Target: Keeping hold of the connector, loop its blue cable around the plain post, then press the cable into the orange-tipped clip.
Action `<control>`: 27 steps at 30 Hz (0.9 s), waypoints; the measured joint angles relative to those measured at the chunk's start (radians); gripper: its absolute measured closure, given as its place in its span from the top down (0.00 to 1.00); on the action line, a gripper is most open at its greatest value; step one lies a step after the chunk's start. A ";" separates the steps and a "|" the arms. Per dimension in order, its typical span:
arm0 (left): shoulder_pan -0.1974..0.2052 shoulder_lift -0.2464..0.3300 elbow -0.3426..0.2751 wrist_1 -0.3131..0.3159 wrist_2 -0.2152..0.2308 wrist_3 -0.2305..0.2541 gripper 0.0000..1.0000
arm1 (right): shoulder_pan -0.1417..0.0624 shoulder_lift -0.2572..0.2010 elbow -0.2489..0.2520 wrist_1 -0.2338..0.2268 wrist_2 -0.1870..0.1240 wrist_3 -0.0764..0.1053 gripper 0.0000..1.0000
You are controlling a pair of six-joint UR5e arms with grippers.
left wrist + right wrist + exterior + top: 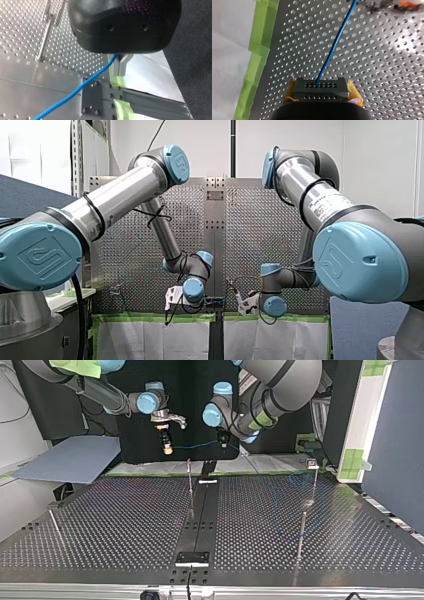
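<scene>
In the right wrist view my right gripper [320, 88] is shut on the grey connector [320, 87], held between its yellow pads [354, 96]. The blue cable [334, 42] leaves the connector and runs ahead over the perforated plate. In the left wrist view my left gripper [119, 73] has its metal fingers [117, 67] shut on the blue cable [75, 91], which trails away below it. In the top view the cable [195, 446] spans between my right gripper [166, 445] and my left gripper [223, 440], both above the table's far edge. An orange-tipped piece [408, 3] shows far ahead of my right gripper.
Thin metal posts stand on the perforated table [125, 525]: one near the middle [190, 480], two at the top view's right [315, 482] [301, 532], one at its left [54, 524]. A dark rail [202, 515] runs down the centre. Green tape [259, 42] marks the table's edge.
</scene>
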 joint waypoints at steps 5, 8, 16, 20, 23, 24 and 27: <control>-0.023 0.007 -0.012 0.051 -0.020 0.000 0.00 | -0.019 0.000 -0.001 0.003 -0.003 0.000 0.00; -0.036 0.014 -0.013 0.081 -0.034 0.000 0.00 | -0.028 0.000 -0.001 -0.002 -0.011 -0.001 0.00; -0.060 0.033 -0.013 0.149 -0.066 0.000 0.00 | -0.047 0.000 -0.007 -0.017 -0.025 0.002 0.00; -0.070 0.034 -0.014 0.187 -0.076 0.001 0.00 | -0.055 0.000 -0.028 0.001 -0.028 0.000 0.00; -0.077 0.034 -0.013 0.217 -0.080 0.001 0.00 | -0.060 0.000 -0.041 0.013 -0.029 -0.002 0.00; -0.079 0.034 -0.013 0.225 -0.079 0.001 0.00 | -0.062 0.000 -0.044 0.014 -0.029 -0.002 0.00; -0.082 0.034 -0.011 0.254 -0.065 0.001 0.00 | -0.068 0.000 -0.051 0.016 -0.029 -0.002 0.00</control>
